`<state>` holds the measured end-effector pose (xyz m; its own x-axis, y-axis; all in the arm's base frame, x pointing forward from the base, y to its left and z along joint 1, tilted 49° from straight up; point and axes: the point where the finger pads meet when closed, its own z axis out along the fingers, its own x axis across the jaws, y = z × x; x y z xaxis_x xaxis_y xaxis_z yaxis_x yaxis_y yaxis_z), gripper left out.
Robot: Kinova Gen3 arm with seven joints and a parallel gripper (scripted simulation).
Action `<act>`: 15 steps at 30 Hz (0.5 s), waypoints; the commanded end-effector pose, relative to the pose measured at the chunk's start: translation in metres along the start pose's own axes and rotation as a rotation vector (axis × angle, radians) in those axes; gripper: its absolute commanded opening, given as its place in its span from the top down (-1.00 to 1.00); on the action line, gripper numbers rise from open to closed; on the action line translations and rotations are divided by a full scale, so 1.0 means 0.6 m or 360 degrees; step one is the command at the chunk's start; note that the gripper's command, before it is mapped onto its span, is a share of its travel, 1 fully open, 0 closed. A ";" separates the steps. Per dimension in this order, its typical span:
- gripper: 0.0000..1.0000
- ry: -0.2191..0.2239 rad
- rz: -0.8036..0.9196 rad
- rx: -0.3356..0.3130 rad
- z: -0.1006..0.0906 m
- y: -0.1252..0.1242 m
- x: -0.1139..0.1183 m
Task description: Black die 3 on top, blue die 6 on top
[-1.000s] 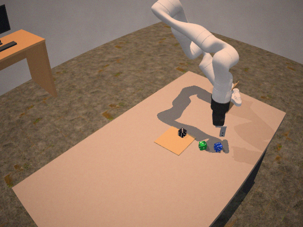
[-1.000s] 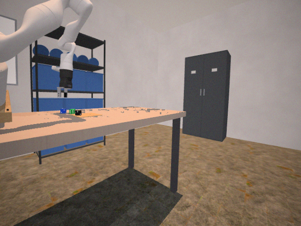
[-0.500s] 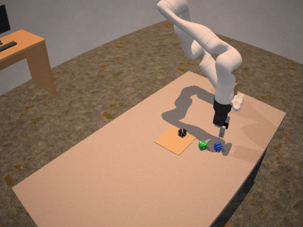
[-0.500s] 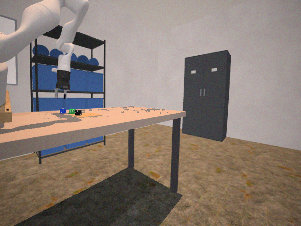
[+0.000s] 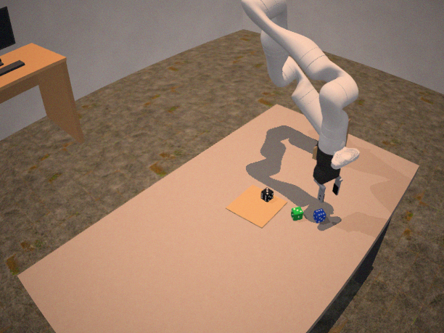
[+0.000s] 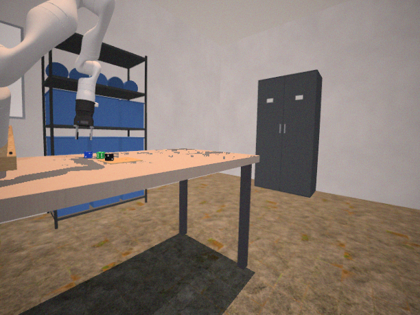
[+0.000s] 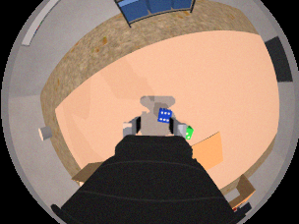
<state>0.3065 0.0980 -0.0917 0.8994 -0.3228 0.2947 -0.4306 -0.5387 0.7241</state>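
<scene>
The black die (image 5: 266, 194) (image 6: 109, 156) sits on the orange mat (image 5: 249, 210) (image 6: 127, 159) (image 7: 209, 149), near its far corner. The green die (image 5: 297, 213) (image 6: 100, 154) (image 7: 189, 133) lies on the table just right of the mat. The blue die (image 5: 319, 215) (image 6: 88, 154) (image 7: 164, 117) lies on the table right of the green one. My gripper (image 5: 328, 193) (image 6: 83, 136) (image 7: 154, 123) is open and empty. It hangs a little above the blue die, pointing down; in the wrist view the blue die shows between the fingers.
The table (image 5: 166, 258) (image 6: 157, 169) carries the arm's shadow behind the dice. A wooden block (image 6: 7, 154) stands by the arm's base. A shelf rack (image 6: 105, 94), a dark cabinet (image 6: 287, 132) and a desk (image 5: 33, 70) stand off the table.
</scene>
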 end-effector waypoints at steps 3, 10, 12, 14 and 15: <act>-1.00 0.0022 0.0156 0.0003 -0.001 -0.002 -0.004; -1.00 0.0022 0.0649 0.0011 0.003 -0.002 0.001; -1.00 0.0023 0.0788 0.0016 0.004 -0.002 0.002; -1.00 0.0023 0.0924 0.0022 0.004 -0.001 0.004; -1.00 0.0023 0.0991 0.0026 0.005 -0.001 0.005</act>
<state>0.3102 0.0921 -0.0930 0.5101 -0.5699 0.6442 -0.8571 -0.2747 0.4357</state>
